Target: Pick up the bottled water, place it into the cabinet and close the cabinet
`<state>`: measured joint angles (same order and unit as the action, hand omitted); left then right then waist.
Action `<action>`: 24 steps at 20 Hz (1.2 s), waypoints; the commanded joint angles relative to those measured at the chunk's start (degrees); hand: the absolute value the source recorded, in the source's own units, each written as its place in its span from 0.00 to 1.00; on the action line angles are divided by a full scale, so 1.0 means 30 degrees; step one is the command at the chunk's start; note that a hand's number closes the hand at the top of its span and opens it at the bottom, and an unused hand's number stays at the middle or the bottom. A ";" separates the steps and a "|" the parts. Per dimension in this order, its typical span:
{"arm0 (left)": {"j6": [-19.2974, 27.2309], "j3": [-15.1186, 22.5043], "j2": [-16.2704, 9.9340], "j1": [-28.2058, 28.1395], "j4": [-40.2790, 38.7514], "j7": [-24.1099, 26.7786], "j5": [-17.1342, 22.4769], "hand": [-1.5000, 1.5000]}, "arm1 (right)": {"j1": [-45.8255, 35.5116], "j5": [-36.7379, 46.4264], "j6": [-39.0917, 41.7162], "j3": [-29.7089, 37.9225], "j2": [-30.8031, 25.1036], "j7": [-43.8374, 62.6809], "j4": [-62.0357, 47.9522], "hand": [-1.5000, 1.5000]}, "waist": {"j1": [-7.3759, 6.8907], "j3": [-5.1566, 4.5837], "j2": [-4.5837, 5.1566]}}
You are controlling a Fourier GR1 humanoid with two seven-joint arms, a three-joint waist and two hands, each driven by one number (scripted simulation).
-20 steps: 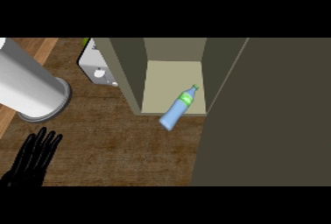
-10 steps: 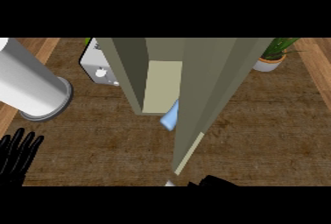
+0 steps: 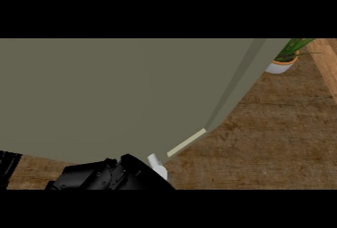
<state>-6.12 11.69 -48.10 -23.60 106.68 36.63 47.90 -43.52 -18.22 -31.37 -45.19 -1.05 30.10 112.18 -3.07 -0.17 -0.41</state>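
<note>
A broad, flat olive-grey cabinet door (image 3: 118,98) fills most of the frame, from the upper left across to a slanted edge that runs from the upper right down toward the lower centre. Along that slanted edge a thin pale cream strip (image 3: 186,142) shows (the door's narrow side face, it seems), just above the lower centre of the frame.

At the lower edge, left of centre, the robot's black right hand (image 3: 105,176) sits against the bottom of the door, with the door's light grey handle (image 3: 158,167) showing just to its right. The hand appears as a dark bunched mass at the door's lower edge; whether its fingers are straight or curled cannot be told. At the far lower left corner a black sliver of the left hand (image 3: 8,167) shows at the frame's edge, too little of it to tell how the fingers stand.

The bottled water is not visible anywhere; the door covers the area where the cabinet's inside would be.

To the right of the door lies the brown wood-grain counter top (image 3: 270,133). In the upper right corner stands a small green plant in a white round pot (image 3: 281,66), well apart from the hands.
</note>
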 commanded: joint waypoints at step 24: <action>-0.1318 -0.4053 0.0448 -0.2244 0.2217 -0.2500 0.0588 0.00 | -0.2958 -0.6709 1.0380 0.6264 -0.0994 -0.5110 -1.1868 1.00 | 0.0798 0.0059 0.0140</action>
<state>-8.05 2.02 -46.47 -30.36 114.15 30.36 48.48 -53.76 -40.71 -1.78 -29.42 -1.69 16.97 78.79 -1.23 -0.12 -0.11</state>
